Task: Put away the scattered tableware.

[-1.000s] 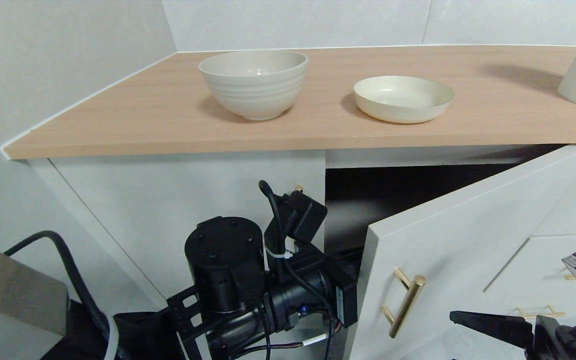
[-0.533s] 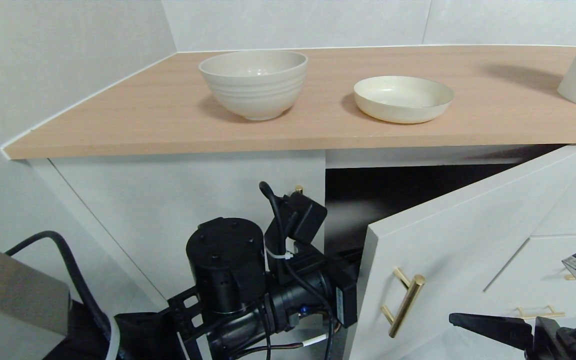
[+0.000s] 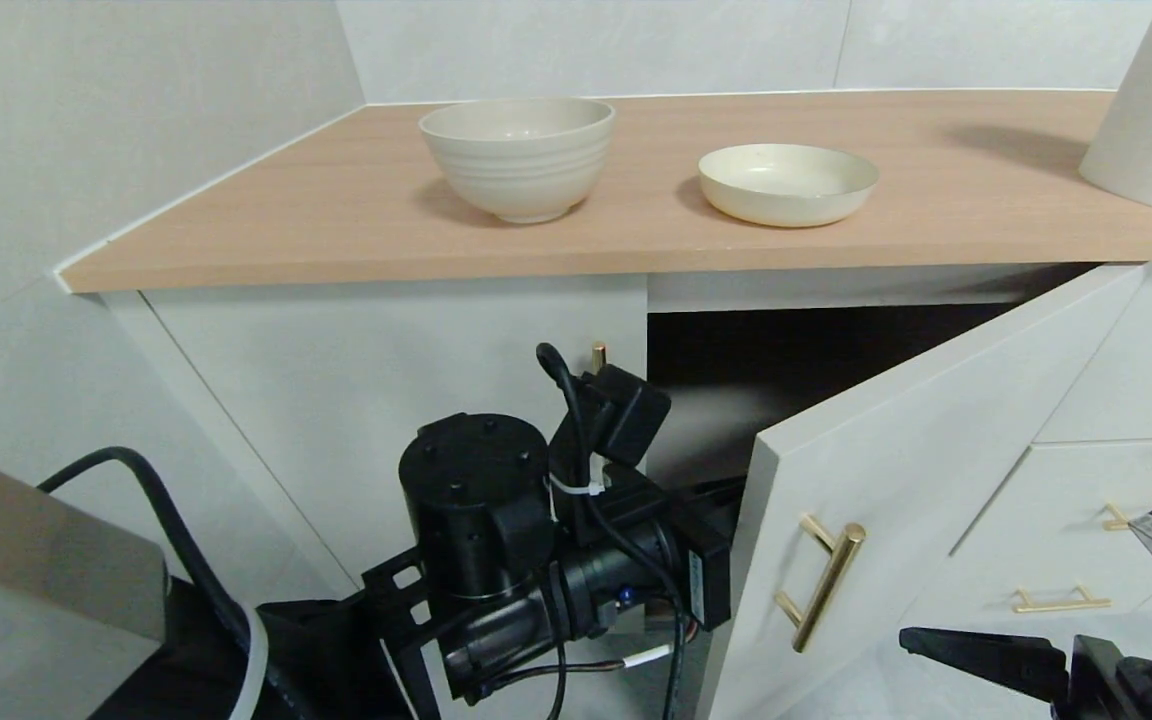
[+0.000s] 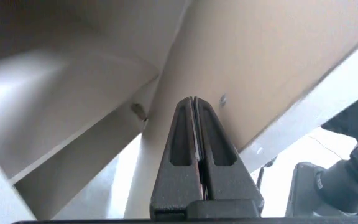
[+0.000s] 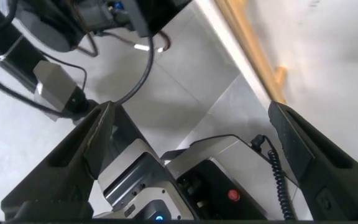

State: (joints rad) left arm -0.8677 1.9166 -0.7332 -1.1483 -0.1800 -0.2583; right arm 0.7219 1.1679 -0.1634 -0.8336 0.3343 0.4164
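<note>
Since the earlier frames the whole head view has shifted, so a move of the camera is indicated. The bowl and dish are seen in the same places on the countertop, and the door is open as before. On the left part of the light wood-grain countertop a deep, round, cream bowl with faint horizontal ribs is set upright, and nothing is seen inside it. Just to its right, apart from it, a shallow, smooth, pale dish is placed, likewise with nothing in it. Below, the left gripper is held at the inner side of the white cabinet door, its two black fingers pressed flat together with nothing between them. The cabinet interior behind the open door is dark, and its contents cannot be made out. A brass bar handle is fixed to the door's matte front. Further right, white drawer fronts with small brass pulls are seen, and a white tapered object, perhaps a lampshade, is cut off at the countertop's right end. The right gripper is held low beside the drawers, its fingers spread wide and grasping nothing.
</note>
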